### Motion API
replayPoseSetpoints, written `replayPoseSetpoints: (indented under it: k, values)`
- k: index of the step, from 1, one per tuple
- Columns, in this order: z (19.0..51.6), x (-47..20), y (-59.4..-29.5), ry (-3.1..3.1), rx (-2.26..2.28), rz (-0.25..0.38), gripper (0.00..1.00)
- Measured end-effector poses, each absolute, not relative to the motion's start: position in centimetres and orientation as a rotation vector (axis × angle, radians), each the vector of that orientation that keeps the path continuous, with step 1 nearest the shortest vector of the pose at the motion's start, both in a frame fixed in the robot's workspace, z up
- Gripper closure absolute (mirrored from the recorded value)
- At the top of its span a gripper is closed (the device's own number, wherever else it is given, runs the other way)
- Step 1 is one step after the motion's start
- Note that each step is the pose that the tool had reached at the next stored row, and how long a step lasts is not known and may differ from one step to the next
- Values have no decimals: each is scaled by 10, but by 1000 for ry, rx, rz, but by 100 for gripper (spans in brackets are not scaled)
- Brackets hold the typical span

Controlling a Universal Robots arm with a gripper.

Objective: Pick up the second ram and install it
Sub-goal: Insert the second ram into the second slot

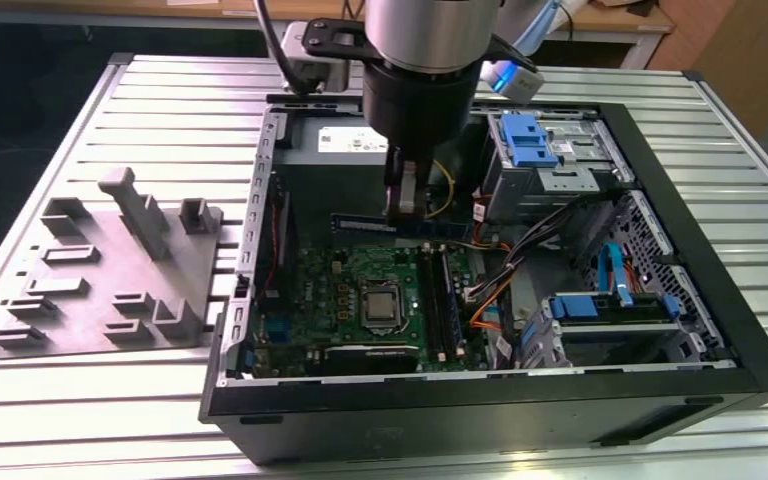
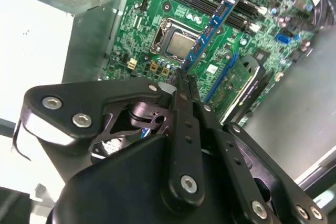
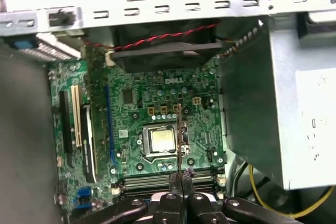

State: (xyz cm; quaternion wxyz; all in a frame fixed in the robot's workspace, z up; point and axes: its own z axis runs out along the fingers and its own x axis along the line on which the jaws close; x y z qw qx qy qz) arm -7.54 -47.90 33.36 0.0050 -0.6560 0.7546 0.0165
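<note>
Second wrist view has the gripper [image 2: 184, 78] pinching the second ram [image 2: 210, 31] by its edge above the motherboard [image 2: 134, 35]; light, stiff, probably fragile, so edges only

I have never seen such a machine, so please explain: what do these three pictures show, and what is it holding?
This is a robot arm over an open computer case on a slatted metal table. The exterior view looks from outside; both wrist views come from cameras on the arm, looking past its pincer. The pincer is shut on the second ram, a narrow memory stick, above the green motherboard. A grey plate with blocks lies beside the case.
</note>
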Motion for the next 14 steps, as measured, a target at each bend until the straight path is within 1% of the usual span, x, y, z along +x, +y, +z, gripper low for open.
replayPoseSetpoints:
  k: [14]
  values:
    - [332,-75,-479,2600,-1738,49,89]
